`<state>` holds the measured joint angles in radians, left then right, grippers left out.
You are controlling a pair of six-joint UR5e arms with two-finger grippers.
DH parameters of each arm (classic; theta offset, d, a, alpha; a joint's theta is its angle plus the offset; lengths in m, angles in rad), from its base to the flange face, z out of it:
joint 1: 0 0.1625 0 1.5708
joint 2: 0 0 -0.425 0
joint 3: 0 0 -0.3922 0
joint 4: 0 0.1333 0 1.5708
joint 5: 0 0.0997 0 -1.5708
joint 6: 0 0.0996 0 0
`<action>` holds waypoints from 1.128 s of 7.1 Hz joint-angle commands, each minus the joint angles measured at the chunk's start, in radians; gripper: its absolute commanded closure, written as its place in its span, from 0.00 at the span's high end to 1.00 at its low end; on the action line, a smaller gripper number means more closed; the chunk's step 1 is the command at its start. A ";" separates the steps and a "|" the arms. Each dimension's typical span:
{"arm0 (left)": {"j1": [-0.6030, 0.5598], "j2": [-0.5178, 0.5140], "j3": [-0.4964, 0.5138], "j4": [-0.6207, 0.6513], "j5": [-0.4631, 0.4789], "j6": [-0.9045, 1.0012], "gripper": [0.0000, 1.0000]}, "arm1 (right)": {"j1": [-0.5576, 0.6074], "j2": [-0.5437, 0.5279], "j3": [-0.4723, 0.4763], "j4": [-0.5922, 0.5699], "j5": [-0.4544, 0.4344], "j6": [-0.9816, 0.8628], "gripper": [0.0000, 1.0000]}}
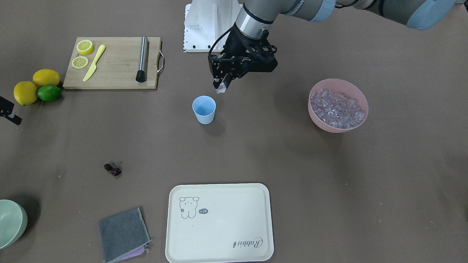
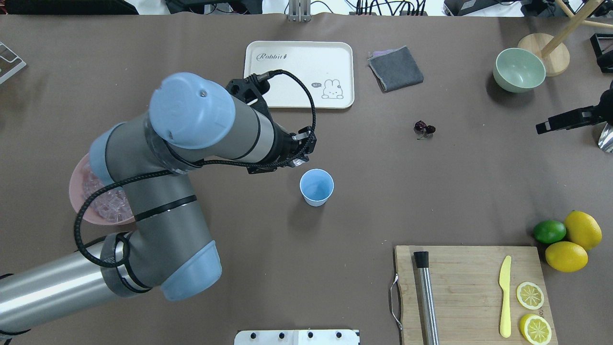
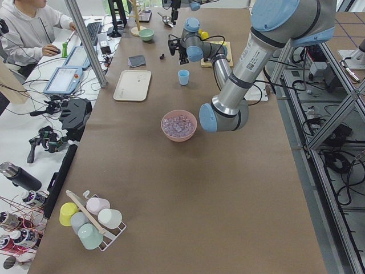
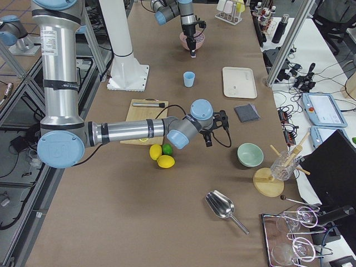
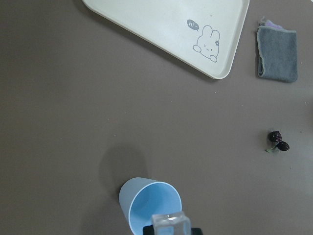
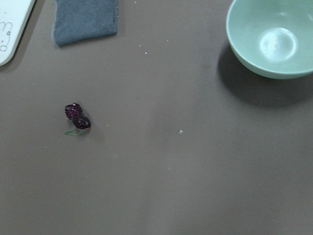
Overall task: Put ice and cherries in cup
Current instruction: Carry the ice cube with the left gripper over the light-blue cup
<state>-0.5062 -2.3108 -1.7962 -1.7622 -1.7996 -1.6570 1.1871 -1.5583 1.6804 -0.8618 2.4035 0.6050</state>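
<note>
In the overhead view, with 12 o'clock pointing away from the robot, the pale blue cup stands upright near the middle of the table, its mouth open and nothing visible inside. The left gripper hangs above the table just beside the cup, at about 11 o'clock from it. Its fingers are drawn in narrowly on a single clear ice cube. In the left wrist view that cube sits at the bottom edge of the picture and overlaps the near rim of the cup. The rest of the ice is heaped in the pink bowl, well apart from the cup at its 9 o'clock and partly hidden under the left arm in the overhead view. The cherries lie on the bare table at about 2 o'clock from the cup, untouched, with the two dark fruits pressed together. The right gripper hovers farther out at 3 o'clock from the cherries, and whether its fingers are spread or closed cannot be told. A cream tray lies at 12 o'clock from the cup.
</note>
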 commanded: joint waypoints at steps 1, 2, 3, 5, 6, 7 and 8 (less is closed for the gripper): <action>0.043 -0.027 0.062 -0.005 0.051 0.005 0.00 | -0.055 -0.002 0.088 0.000 0.011 0.028 1.00; 0.048 -0.048 0.101 -0.006 0.052 0.003 0.00 | -0.069 -0.020 0.123 0.001 0.013 0.047 1.00; 0.078 -0.048 0.107 -0.009 0.093 0.005 0.00 | -0.086 -0.045 0.166 0.001 0.014 0.047 1.00; 0.083 -0.050 0.130 -0.042 0.106 0.022 0.35 | -0.093 -0.089 0.223 0.003 0.055 0.047 1.00; 0.081 -0.048 0.132 -0.048 0.106 0.067 0.61 | -0.101 -0.120 0.260 0.003 0.065 0.045 1.00; 0.077 -0.047 0.138 -0.048 0.108 0.072 0.79 | -0.107 -0.138 0.271 0.003 0.068 0.045 1.00; 0.071 -0.047 0.146 -0.063 0.114 0.074 0.93 | -0.122 -0.150 0.268 0.001 0.063 0.047 1.00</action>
<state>-0.4296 -2.3584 -1.6591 -1.8125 -1.6913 -1.5910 1.0794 -1.6893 1.9415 -0.8594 2.4670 0.6509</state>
